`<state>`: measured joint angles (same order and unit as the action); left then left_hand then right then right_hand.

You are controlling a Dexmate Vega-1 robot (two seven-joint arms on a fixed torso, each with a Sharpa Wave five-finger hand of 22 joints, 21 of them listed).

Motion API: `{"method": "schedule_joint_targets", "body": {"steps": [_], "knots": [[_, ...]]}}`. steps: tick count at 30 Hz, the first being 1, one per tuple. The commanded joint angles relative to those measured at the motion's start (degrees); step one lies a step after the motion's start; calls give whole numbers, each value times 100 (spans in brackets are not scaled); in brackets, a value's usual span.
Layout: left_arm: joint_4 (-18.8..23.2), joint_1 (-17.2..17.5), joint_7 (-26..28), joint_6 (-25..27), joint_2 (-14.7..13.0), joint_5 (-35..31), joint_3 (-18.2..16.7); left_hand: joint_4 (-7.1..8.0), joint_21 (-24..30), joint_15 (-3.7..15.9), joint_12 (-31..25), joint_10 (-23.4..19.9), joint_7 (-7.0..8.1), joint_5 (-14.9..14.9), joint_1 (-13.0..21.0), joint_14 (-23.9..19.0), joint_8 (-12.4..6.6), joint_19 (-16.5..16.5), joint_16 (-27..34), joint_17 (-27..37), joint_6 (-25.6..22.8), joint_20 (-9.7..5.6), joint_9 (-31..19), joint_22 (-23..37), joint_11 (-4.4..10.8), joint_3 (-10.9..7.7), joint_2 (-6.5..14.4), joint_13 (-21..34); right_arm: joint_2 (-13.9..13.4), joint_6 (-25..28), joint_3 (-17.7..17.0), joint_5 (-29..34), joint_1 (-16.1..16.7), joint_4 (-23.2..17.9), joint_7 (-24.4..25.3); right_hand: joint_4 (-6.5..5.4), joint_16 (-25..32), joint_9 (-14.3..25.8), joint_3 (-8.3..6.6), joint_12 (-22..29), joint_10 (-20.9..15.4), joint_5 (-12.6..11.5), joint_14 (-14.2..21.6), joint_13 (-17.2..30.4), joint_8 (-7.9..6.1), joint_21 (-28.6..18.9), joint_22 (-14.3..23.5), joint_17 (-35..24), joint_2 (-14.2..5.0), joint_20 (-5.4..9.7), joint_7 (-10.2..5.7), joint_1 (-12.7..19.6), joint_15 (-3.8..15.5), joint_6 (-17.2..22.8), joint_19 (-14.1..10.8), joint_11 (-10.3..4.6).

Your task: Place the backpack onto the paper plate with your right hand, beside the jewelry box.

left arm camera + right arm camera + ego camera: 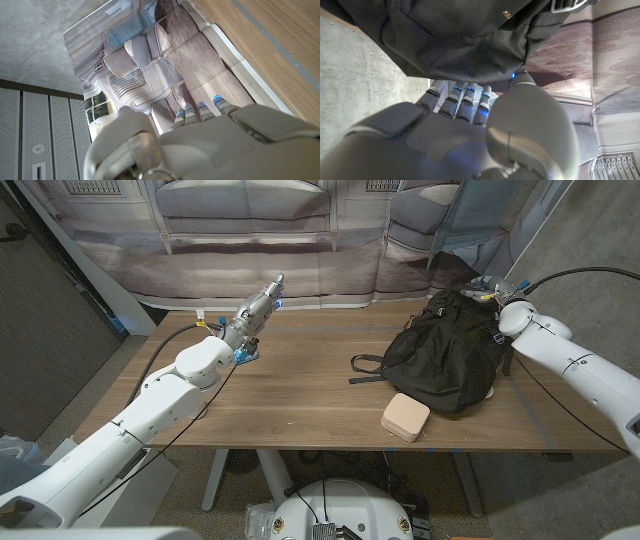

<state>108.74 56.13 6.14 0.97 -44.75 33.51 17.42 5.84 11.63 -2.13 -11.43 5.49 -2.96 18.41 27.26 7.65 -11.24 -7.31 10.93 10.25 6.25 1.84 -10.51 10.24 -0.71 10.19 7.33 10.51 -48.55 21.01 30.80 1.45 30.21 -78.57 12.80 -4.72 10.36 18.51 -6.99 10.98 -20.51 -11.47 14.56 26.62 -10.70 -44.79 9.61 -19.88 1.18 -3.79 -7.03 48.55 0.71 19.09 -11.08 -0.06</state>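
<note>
Wood-grain planks run the length of the desk (300, 395), with a printed sofa backdrop hanging behind its far edge. Nearest me, close to the near edge on the right, sits the jewelry box (405, 417), a small pale-pink square with rounded corners and a matte, soft-looking lid. Just behind it, touching or nearly so, slumps the backpack (445, 352): black woven fabric, limp and creased, a strap trailing toward the desk's middle. A sliver of white rim at its right side is, I judge, the paper plate (490, 393), so the bag seems already down on it.

My right hand (497, 292) is up at the bag's top near the far right corner; the wrist view shows its fingers (465, 97) reaching into the dark cloth, but I cannot tell whether they grip it. I read this as the placing step ending; next I must let go cleanly without dragging the floppy fabric.

Farther left, my left hand (262, 302) hovers above the far edge, fingers extended, holding nothing.
</note>
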Motion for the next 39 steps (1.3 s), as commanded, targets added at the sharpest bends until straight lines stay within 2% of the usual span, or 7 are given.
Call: {"method": "schedule_joint_targets", "body": {"steps": [1, 8, 12, 17, 33, 39], "knots": [[-5, 61, -19, -75, -10, 12, -30, 13, -6, -6, -15, 32, -7, 1, 57, 36, -1, -14, -13, 32, 33, 45, -27, 21, -2, 48, 19, 25, -107, -60, -107, -79, 122, -175, -48, -43, -9, -28, 51, -2, 94, -80, -91, -41, 24, 89, 4, 42, 28, -61, 18, -131, -18, -86, 86, 13], [23, 83, -14, -84, -20, 5, -36, 14, -6, -6, -17, 29, -6, 0, 59, 35, -2, -16, -13, 32, 29, 47, -27, 22, -9, 52, 21, 25, -156, -112, -190, -122, 229, -290, 0, -69, 1, -63, 85, 5, 136, -107, -140, -91, 35, 162, 3, 87, 43, -75, 32, -214, -25, -178, 127, 33], [64, 88, 5, -67, -34, -13, -38, 15, -6, -8, -19, 23, -9, 0, 61, 36, -2, -14, -13, 32, 30, 42, -27, 22, -11, 54, 22, 25, -194, -252, -259, -159, 318, -357, 43, -83, 19, -92, 104, 17, 155, -130, -144, -134, 23, 171, 2, 127, 48, 18, 45, -265, -35, -203, 12, 63], [100, 87, 10, -42, -52, -25, -39, 16, -5, -6, -18, 27, -12, -1, 63, 36, -1, -13, -13, 32, 31, 42, -27, 22, -1, 58, 23, 25, -233, -403, -300, -158, 383, -408, 59, -84, 36, -115, 113, 25, 168, -149, -128, -168, 18, 182, -1, 159, 51, 50, 67, -286, -48, -232, -71, 83], [237, 273, 105, -102, -105, -37, -148, 18, -5, -11, -19, 25, -11, -2, 68, 37, -2, -15, -14, 32, 28, 44, -27, 22, -4, 69, 27, 25, -263, -887, -498, -231, 670, -619, 182, -94, 55, -155, 123, 49, 160, -180, -114, -227, -9, 256, -1, 214, 34, 93, 74, -333, -72, -225, -76, 92], [200, 303, 82, -188, -83, -11, -189, 19, -6, -12, -17, 30, -14, -2, 70, 34, -2, -19, -13, 32, 27, 47, -27, 22, -4, 72, 28, 25, -294, -1078, -572, -256, 768, -749, 174, -101, 70, -177, 131, 64, 149, -194, -92, -261, -19, 254, -1, 244, 25, 69, 87, -363, -71, -225, -199, 114]]}}
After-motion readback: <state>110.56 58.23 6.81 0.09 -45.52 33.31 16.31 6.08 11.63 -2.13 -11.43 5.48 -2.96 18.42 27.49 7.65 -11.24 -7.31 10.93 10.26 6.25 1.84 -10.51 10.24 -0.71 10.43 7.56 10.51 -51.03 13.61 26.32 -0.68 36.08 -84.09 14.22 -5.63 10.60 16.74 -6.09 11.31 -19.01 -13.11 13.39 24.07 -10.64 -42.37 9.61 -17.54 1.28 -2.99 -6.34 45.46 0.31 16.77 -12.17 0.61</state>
